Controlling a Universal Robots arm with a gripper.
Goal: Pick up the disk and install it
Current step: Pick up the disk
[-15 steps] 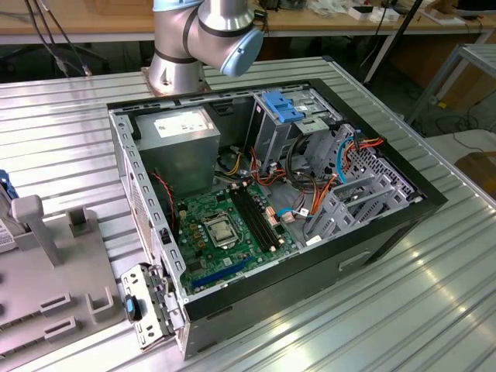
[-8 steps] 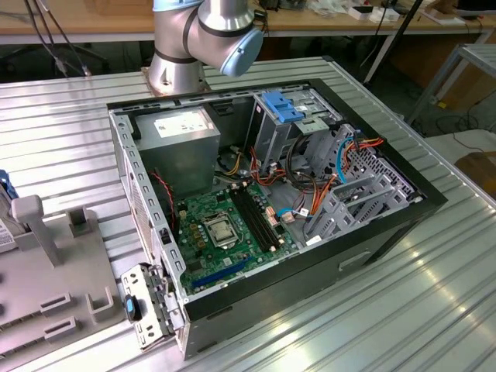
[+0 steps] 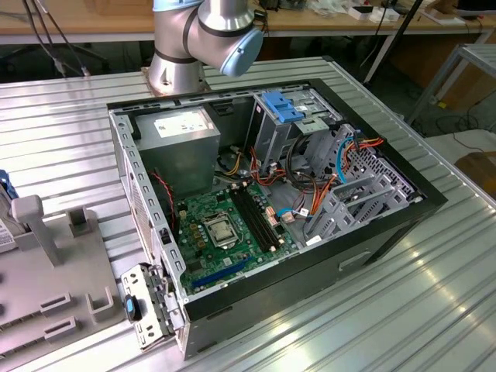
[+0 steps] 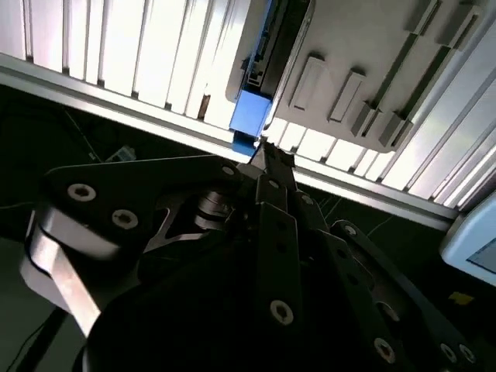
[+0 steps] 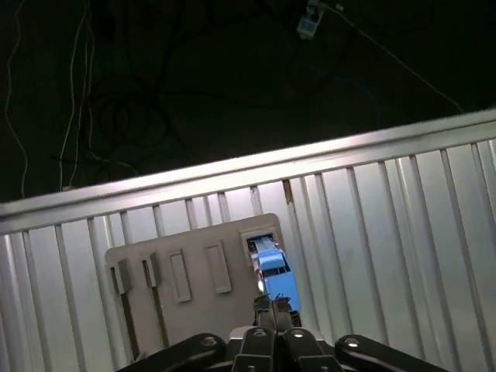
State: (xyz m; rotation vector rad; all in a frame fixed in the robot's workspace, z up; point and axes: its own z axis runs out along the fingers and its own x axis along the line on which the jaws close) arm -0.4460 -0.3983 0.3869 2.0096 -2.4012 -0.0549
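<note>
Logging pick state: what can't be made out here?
- disk, exterior view: cut off by the left edge, just a blue sliver.
- disk label, both wrist views: disk stands edge-on in the grey holder, face hidden.
- gripper to disk contact, first wrist view: too close to tell.

The disk (image 5: 273, 271) sits in the holder (image 5: 186, 263) on the table (image 5: 372, 209).

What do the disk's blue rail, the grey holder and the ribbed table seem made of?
Blue side rail of the disk: probably plastic, uniform saturated colour. Flat grey slotted holder: likely matte plastic, no glare. Ribbed silver table: metal, probably aluminium, bright reflections.
</note>
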